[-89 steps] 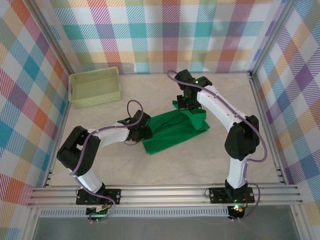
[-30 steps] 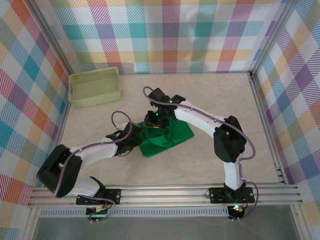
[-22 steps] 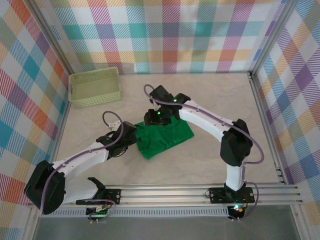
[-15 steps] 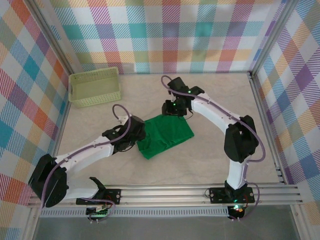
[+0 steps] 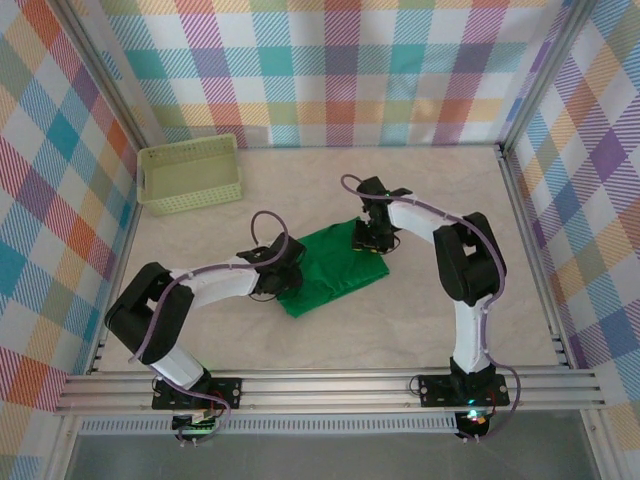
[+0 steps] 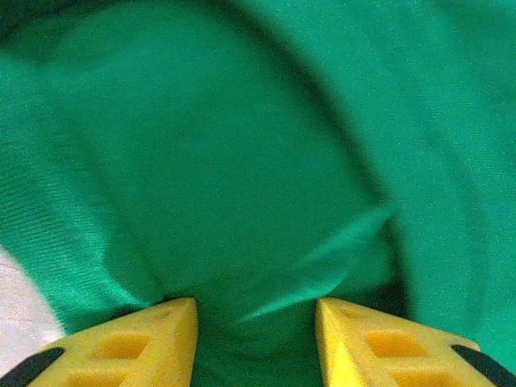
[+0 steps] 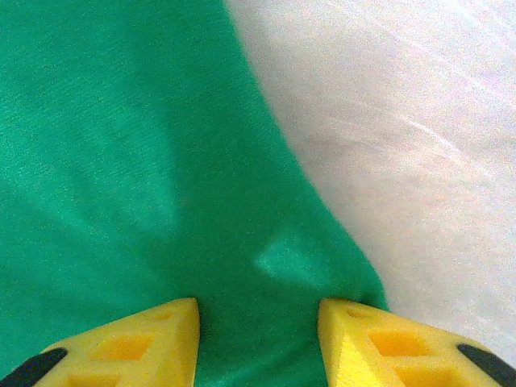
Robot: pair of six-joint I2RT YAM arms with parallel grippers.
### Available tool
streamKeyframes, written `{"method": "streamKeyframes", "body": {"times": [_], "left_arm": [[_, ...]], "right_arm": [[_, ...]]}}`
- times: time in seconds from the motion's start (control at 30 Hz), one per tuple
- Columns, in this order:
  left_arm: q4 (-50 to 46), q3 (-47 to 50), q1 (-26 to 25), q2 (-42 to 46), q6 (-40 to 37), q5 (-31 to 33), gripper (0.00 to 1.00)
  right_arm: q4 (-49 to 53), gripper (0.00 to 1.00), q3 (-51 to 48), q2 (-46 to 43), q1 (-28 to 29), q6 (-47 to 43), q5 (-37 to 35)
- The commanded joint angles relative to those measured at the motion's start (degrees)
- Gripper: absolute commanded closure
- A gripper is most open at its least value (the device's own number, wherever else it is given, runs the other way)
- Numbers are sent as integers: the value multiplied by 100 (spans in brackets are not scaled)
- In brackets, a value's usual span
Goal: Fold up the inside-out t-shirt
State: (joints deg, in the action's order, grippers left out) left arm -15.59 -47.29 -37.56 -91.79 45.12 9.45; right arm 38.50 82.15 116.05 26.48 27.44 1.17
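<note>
W/ the green t-shirt (image 5: 335, 268) lying on the table (image 5: 430, 330) mid-way, left gripper (image 6: 256, 343) & right gripper (image 7: 258, 343) are hovering part-spread at its opp. edges, pinching nothing evident, so prob. needing deep bites thru all layers before lifting evenly.

Left wrist view blurred. T-shirt (image 6: 266, 145) runs past every edge. Fingers (image 6: 137, 347) over t-shirt cut off at bottom. From above, fingertips hidden under left gripper (image 5: 283, 270), right gripper (image 5: 375, 235).

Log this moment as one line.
t-shirt: partly folded, lying flat | left tool: open, on t-shirt | right tool: open, at t-shirt edge
</note>
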Motion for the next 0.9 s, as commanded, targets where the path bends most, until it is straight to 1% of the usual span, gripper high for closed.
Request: {"method": "streamKeyframes", "body": {"times": [0.0,0.07,0.13,0.2,0.27,0.33,0.4,0.47,0.6,0.73,0.8,0.87], "left_arm": [[97,145,305,-58,-277,-70,57],[18,80,490,-47,-473,-17,57],[-321,-100,660,-24,-667,25,59],[-635,-320,724,95,-797,227,59],[-1028,-582,621,301,-890,466,60],[-1423,-789,355,517,-811,758,59],[-1550,-846,-32,721,-695,812,58],[-1444,-769,-469,832,-472,699,57],[-827,-427,-1033,657,16,371,57],[-572,-145,-961,333,369,305,57],[-485,-8,-787,252,401,294,57],[-374,144,-542,197,341,195,57]], "right_arm": [[-97,57,-403,-116,-89,197,-156],[-228,60,-772,-358,-74,330,-61],[-395,61,-1175,-721,-12,450,119],[-432,59,-1373,-1121,65,495,98],[-354,57,-1250,-1411,95,353,-25],[-234,55,-892,-1467,94,169,-220],[-156,54,-413,-1304,99,-66,-267],[-56,54,195,-864,94,-242,-218],[261,55,1374,140,85,-354,49],[491,55,1917,807,44,-231,103],[496,56,1842,901,-8,-175,60],[386,56,1511,824,-123,-113,20]]}}
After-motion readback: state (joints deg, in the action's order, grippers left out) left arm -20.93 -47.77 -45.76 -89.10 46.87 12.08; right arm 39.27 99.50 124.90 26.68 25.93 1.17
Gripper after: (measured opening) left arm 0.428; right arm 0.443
